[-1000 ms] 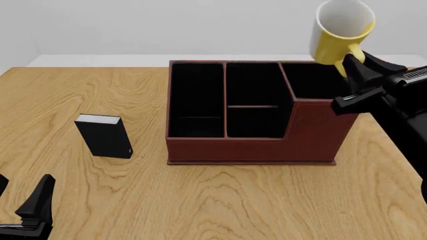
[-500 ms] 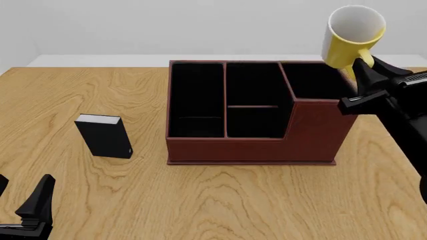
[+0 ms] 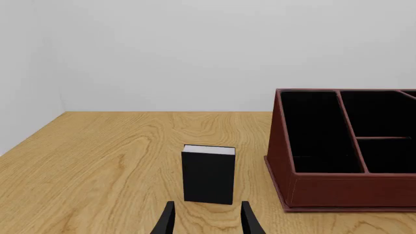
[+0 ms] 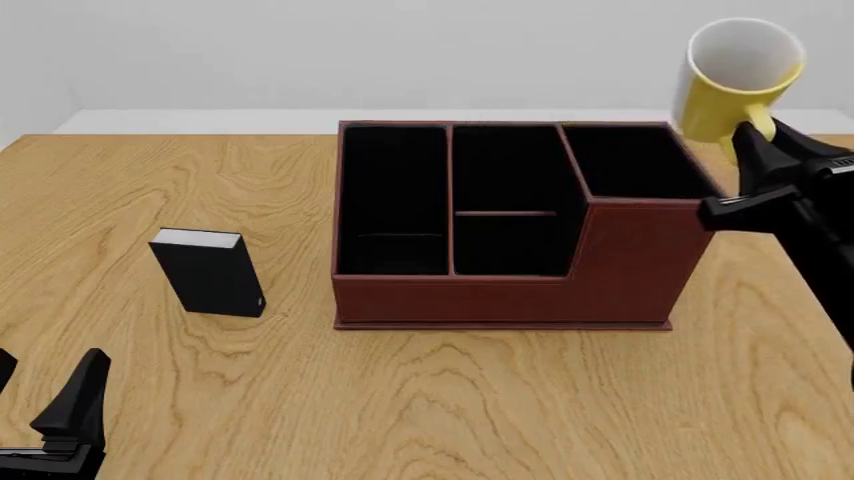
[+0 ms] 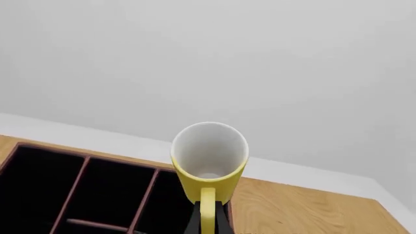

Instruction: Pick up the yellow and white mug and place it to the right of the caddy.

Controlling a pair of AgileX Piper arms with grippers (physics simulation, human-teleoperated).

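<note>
One yellow and white mug, right pincer gripping handle

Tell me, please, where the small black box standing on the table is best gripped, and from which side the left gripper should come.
Grip the small black box across its two narrow sides near the top, with the left gripper coming in from the arms' side. It stands upright, broad face toward the gripper, which is open and lined up with it.
</note>
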